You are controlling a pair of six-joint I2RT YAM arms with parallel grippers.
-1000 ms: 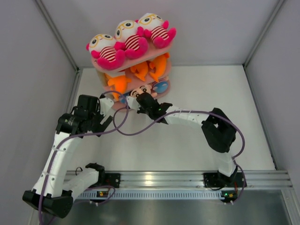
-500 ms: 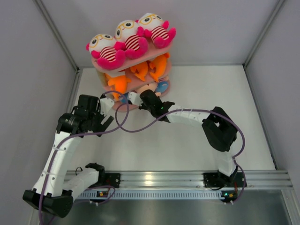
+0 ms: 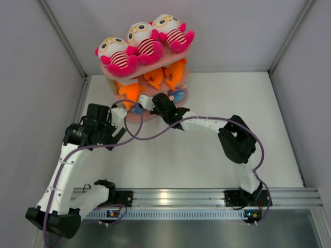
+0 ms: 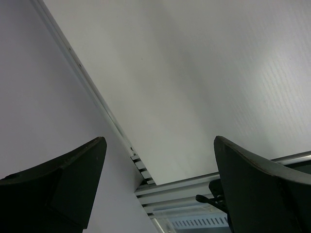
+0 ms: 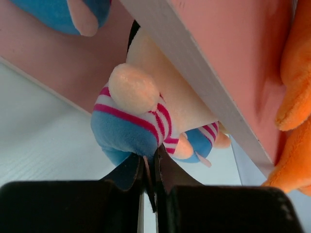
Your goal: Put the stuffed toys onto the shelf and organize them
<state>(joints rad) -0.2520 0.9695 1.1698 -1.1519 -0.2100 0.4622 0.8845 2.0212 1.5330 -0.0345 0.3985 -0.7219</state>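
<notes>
The pink shelf [image 3: 135,77] stands at the back left. Three white-faced dolls with yellow glasses [image 3: 139,42] lie on its top board. Orange sharks [image 3: 155,77] fill the middle tier. A peach-faced striped doll with blue [image 3: 177,95] sits on the bottom tier. My right gripper [image 3: 155,102] reaches into the bottom tier, shut on another peach-faced striped doll [image 5: 131,121], pinching its blue bottom [image 5: 148,162] under the middle board [image 5: 204,73]. My left gripper [image 3: 111,138] is open and empty, left of the shelf, over the white floor [image 4: 194,87].
White walls enclose the table on the left [image 3: 31,82], back and right. An aluminium rail [image 3: 207,196] runs along the near edge. A purple cable [image 3: 139,139] loops between the arms. The left wall's base strip [image 4: 92,92] runs close to the left gripper.
My right gripper has moved up and back, pushing the striped doll under the shelf's middle board. The left arm has barely moved.
</notes>
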